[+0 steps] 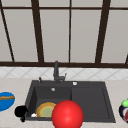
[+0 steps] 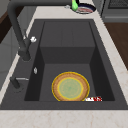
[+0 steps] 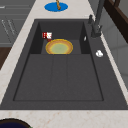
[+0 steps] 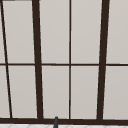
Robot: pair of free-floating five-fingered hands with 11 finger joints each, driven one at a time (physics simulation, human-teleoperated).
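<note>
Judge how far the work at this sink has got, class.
Done: the plate lies flat in the deep basin of the sink, a red-and-white bit beside it. In hand: the left hand sits by the basin's front-left corner, nearest that plate. Left outside: the blue dish and dark bowl stand on the counter.

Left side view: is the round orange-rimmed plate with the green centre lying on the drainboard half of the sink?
No, the round orange-rimmed plate lies flat on the floor of the deep basin of the dark sink, on the near side from the raised drainboard.
</note>
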